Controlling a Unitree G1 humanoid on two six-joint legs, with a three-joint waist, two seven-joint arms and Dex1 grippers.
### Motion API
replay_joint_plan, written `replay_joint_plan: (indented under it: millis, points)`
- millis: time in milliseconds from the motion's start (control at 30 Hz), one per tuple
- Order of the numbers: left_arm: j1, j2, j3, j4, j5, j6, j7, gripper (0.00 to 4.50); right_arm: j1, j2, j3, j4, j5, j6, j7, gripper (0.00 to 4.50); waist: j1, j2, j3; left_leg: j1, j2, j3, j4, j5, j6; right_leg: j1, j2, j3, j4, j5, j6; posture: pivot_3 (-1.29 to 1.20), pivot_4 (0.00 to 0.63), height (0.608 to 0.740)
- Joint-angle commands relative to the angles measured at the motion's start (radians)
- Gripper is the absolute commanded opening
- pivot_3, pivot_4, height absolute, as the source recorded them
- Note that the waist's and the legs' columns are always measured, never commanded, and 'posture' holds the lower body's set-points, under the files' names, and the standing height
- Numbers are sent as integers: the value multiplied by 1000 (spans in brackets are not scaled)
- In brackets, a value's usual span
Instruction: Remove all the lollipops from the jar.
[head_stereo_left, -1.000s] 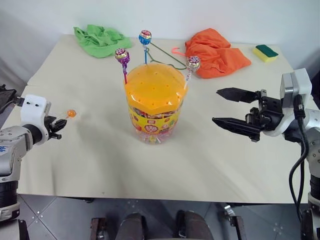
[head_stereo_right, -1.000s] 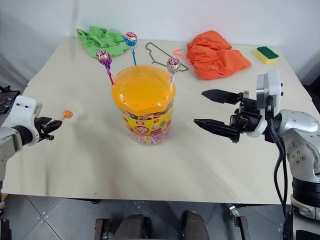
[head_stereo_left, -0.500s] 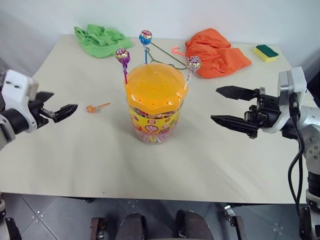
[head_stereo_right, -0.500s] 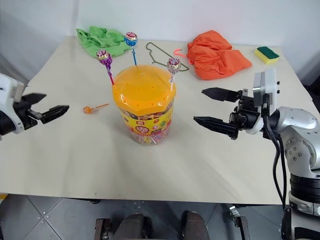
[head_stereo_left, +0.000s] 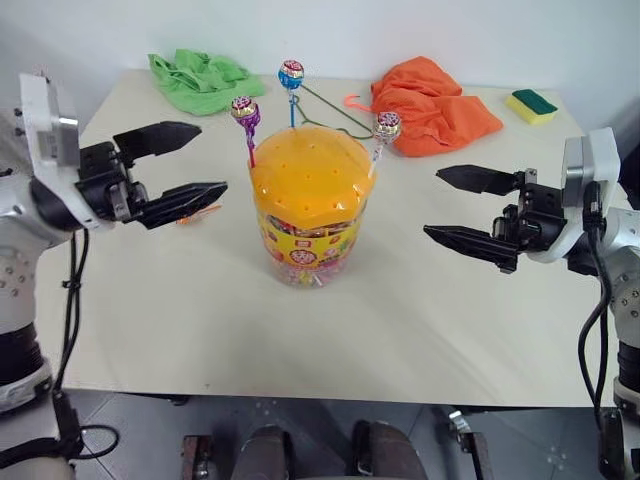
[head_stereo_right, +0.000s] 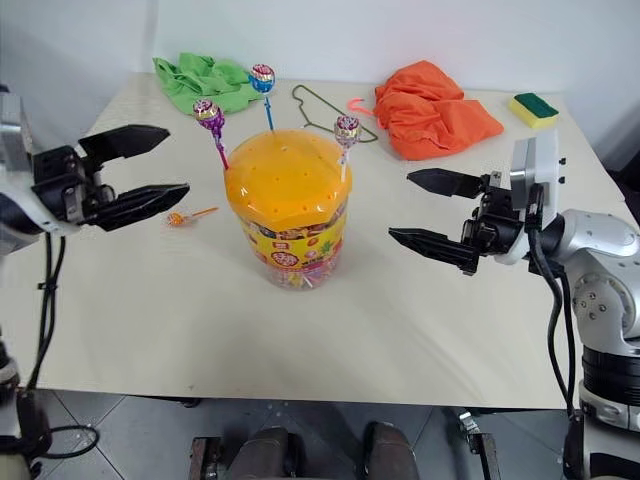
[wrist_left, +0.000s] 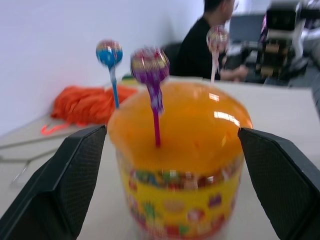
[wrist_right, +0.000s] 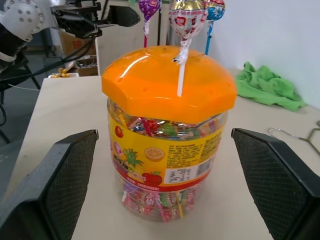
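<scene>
The jar (head_stereo_left: 310, 210) stands upright near the middle of the table (head_stereo_left: 200, 320), orange lid (head_stereo_left: 312, 175) on. Three lollipops stand with their sticks in the lid's holes: a purple one (head_stereo_left: 244, 110) toward my left, a blue one (head_stereo_left: 291, 73) at the back, a silver one (head_stereo_left: 387, 125) toward my right. A fourth, orange lollipop (head_stereo_right: 179, 218) lies flat on the table to the left of the jar, apart from it.

My left gripper (head_stereo_left: 185, 160) hangs above the table left of the jar, fingers spread wide and pointed at it, holding nothing. My right gripper (head_stereo_left: 455, 205) hangs right of the jar, fingers likewise spread, holding nothing. The jar sits between both, touched by neither.

Behind the jar lie a green cloth (head_stereo_left: 200, 78), a wire hanger (head_stereo_left: 335, 112), an orange cloth (head_stereo_left: 430, 105) and a sponge (head_stereo_left: 530, 104).
</scene>
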Motion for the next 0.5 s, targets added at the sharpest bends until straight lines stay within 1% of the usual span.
replay_joint_plan:
  millis: [33, 133, 200, 300, 500]
  points:
    - [-82, -33, -76, 95, 51, -90, -50, 4476, 26, -16, -58, -62, 16, -10, -31, 4500, 0, 0, 0, 0, 0, 0, 0, 0, 0, 0, 0, 0, 0, 0, 0, 0, 150, 740]
    - [-120, -58, -115, 158, 81, -149, -90, 4476, 47, -15, -72, -84, 22, -7, -51, 4500, 0, 0, 0, 0, 0, 0, 0, 0, 0, 0, 0, 0, 0, 0, 0, 0, 150, 740]
    - [-151, -77, -136, 196, 82, -177, -134, 4084, 71, -17, -88, -106, 28, -3, -71, 4500, -1, 0, 0, 0, 0, 0, 0, 0, 0, 0, 0, 0, 0, 0, 0, 0, 150, 740]
    - [-186, -94, -147, 231, 85, -195, -159, 3272, 93, -19, -103, -128, 34, -1, -91, 4500, -1, 0, 0, 0, 0, 0, 0, 0, 0, 0, 0, -1, 0, 0, 0, 0, 150, 740]
    - [-218, -95, -155, 250, 94, -200, -169, 1397, 124, -21, -117, -150, 44, -3, -111, 4500, -2, 0, 0, 0, 0, 0, 0, 0, 0, 0, 0, 0, 0, 0, 0, 0, 150, 740]
